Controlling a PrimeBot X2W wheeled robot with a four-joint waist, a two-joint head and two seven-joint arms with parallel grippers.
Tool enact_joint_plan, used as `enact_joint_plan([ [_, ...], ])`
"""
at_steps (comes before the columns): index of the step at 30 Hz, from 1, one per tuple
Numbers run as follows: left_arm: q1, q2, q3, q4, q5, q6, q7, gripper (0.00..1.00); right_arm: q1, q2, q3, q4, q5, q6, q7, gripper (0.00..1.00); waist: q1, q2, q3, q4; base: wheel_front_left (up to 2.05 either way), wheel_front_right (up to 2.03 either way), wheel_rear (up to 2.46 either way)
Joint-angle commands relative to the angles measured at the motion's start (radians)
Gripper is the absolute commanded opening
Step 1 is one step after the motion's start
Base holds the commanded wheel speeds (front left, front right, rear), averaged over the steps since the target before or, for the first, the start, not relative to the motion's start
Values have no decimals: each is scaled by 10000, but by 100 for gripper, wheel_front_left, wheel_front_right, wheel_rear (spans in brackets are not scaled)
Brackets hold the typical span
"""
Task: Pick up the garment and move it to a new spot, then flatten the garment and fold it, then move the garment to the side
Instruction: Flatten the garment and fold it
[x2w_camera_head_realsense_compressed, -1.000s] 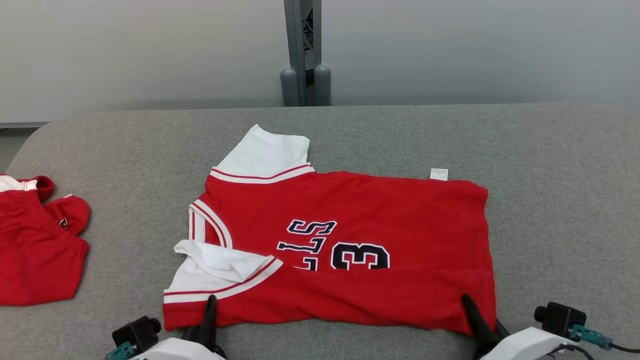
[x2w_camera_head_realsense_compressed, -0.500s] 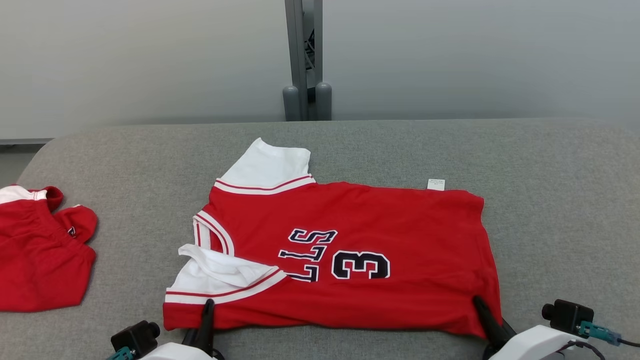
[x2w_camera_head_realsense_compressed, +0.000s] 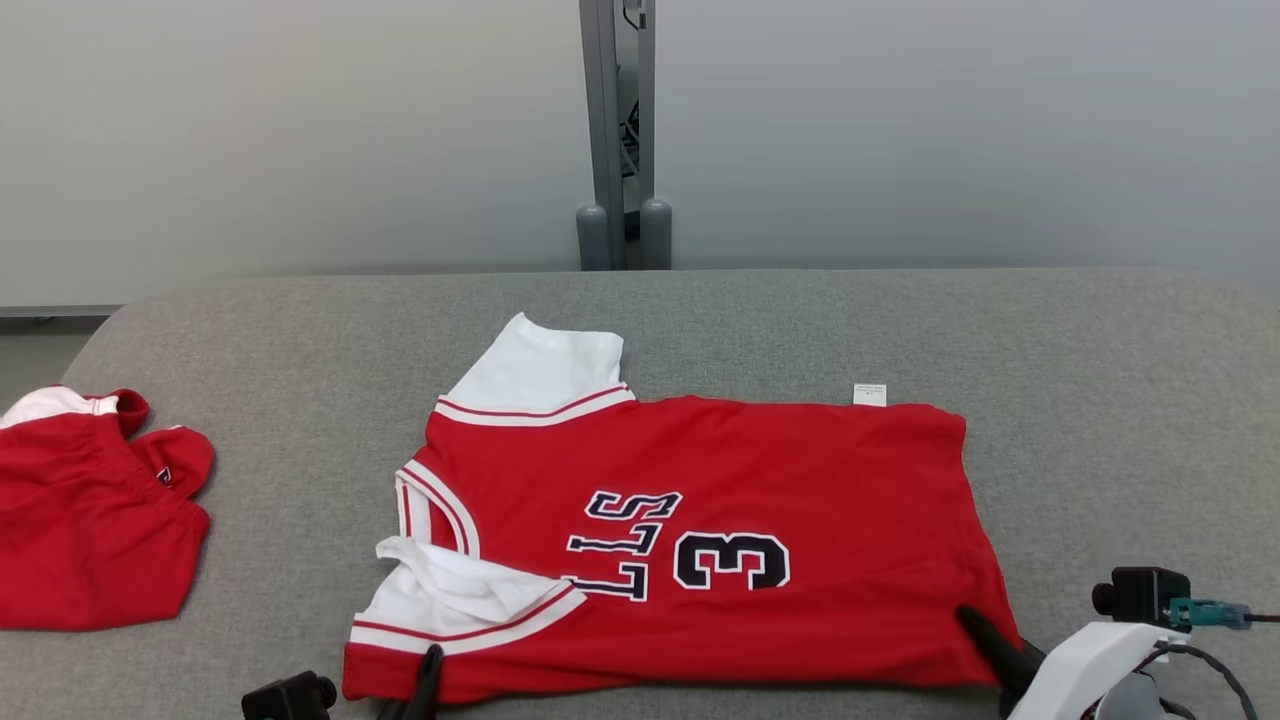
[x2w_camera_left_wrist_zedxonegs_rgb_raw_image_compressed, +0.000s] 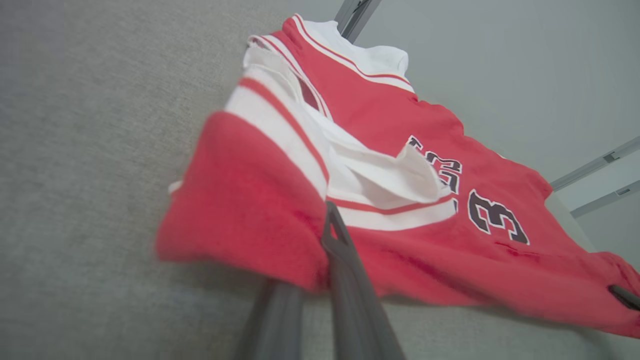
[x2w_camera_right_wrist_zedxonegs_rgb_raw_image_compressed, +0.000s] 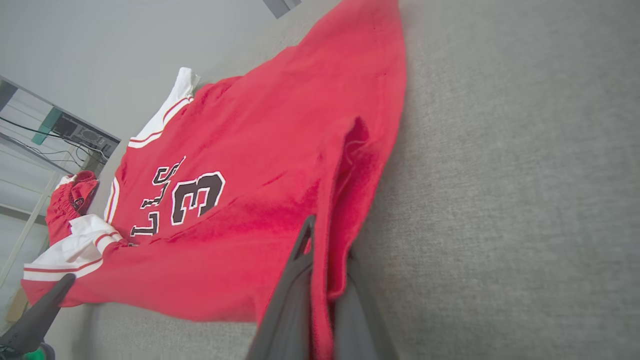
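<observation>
A red jersey (x2w_camera_head_realsense_compressed: 720, 470) with white sleeves and dark "3" lettering lies spread on the grey table (x2w_camera_head_realsense_compressed: 1100, 400). My left gripper (x2w_camera_head_realsense_compressed: 430, 665) is shut on the jersey's near edge just below the folded white sleeve; in the left wrist view the fingers (x2w_camera_left_wrist_zedxonegs_rgb_raw_image_compressed: 327, 220) pinch the red cloth (x2w_camera_left_wrist_zedxonegs_rgb_raw_image_compressed: 380, 115). At the near right corner, my right gripper (x2w_camera_head_realsense_compressed: 975, 625) is shut on the hem. The right wrist view shows the cloth (x2w_camera_right_wrist_zedxonegs_rgb_raw_image_compressed: 260, 140) bunched between those fingertips (x2w_camera_right_wrist_zedxonegs_rgb_raw_image_compressed: 320, 235). That near edge is lifted slightly off the table.
A second red garment (x2w_camera_head_realsense_compressed: 90, 520) with a white band lies crumpled at the table's left edge. A grey post (x2w_camera_head_realsense_compressed: 620, 130) stands behind the table's far edge. A small white label (x2w_camera_head_realsense_compressed: 869, 394) pokes out of the jersey's far edge.
The camera has tilted, shifting the whole scene down. Both grippers have drawn the near edge toward me, uncovering the lettering and the "3" that a fold partly hid.
</observation>
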Motion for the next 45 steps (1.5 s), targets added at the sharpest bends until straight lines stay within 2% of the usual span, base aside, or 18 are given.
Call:
enact_joint_plan([
  [1,75,178,-58,66,-89,-9,38,0,-106,-219,62,-41,173,3,220,0,0,0,-54,11,0,0,0],
  [9,386,531,-492,46,-361,-8,752,0,-158,-1016,528,-465,934,3,1676,0,0,0,-235,64,0,0,0],
  [20,1633,1252,-630,-1913,-586,775,2274,0,487,-1749,835,-685,1966,2,3756,0,0,0,-488,234,0,0,0],
  [24,2083,1512,-719,-2737,-602,1035,2777,0,618,-1873,859,-824,2123,2,4080,0,0,0,-540,240,0,0,0],
  [31,3009,2026,-792,-4540,-662,1734,3585,0,853,-1982,813,-1145,2380,2,4506,0,0,0,-588,231,0,0,0],
  [36,3353,2155,-900,-5271,-571,2109,3870,0,982,-2017,737,-1284,2451,3,4524,0,0,0,-588,231,0,0,0],
  [37,3384,2165,-924,-5339,-558,2144,3938,8,994,-2006,688,-1243,2470,3,4484,2,0,0,-587,230,0,0,0],
  [38,3411,2181,-938,-5396,-545,2215,3958,41,1019,-1978,639,-1159,2516,3,4435,65,0,0,-584,226,0,0,0],
  [39,3423,2204,-930,-5439,-515,2282,3995,98,1049,-1932,621,-1088,2577,3,4531,100,0,0,-581,227,0,0,0],
  [45,3542,2381,-821,-5670,-438,2678,4108,100,868,-2063,431,-788,2466,2,4447,100,0,0,-558,202,0,0,0],
])
